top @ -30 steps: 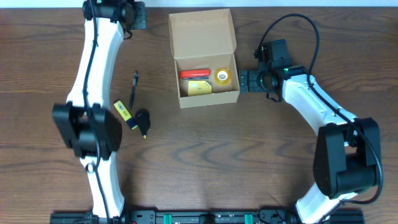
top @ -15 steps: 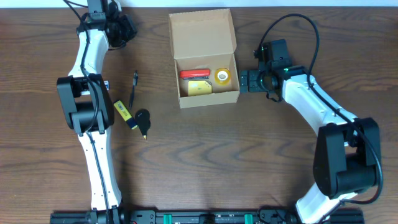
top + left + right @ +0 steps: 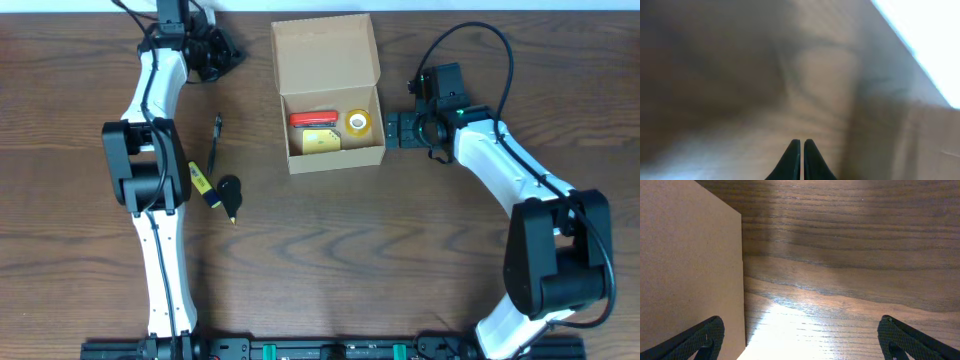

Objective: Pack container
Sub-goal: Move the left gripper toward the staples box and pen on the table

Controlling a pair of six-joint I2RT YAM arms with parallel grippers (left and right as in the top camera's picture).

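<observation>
The container point(image 3: 335, 150) is a tan cardboard box at the table's middle back, with its flap lid point(image 3: 325, 50) open and leaning back. Inside lie a red item point(image 3: 313, 118), a yellow item point(image 3: 319, 141) and a yellow tape roll point(image 3: 358, 122). My right gripper point(image 3: 392, 130) is open and empty, close against the box's right wall, which fills the left of the right wrist view point(image 3: 690, 265). My left gripper point(image 3: 222, 56) is shut and empty at the far back left, well apart from the box. Its closed fingertips point(image 3: 802, 146) show over blurred table.
A black pen point(image 3: 215, 143), a yellow-and-black stick point(image 3: 201, 180) and a small black item point(image 3: 230, 194) lie on the wooden table left of the box. The table's back edge point(image 3: 920, 55) is close to my left gripper.
My left arm has swung: its elbow sank toward the back and the shut gripper shifted a little forward and right. The right arm and the box have not moved.
</observation>
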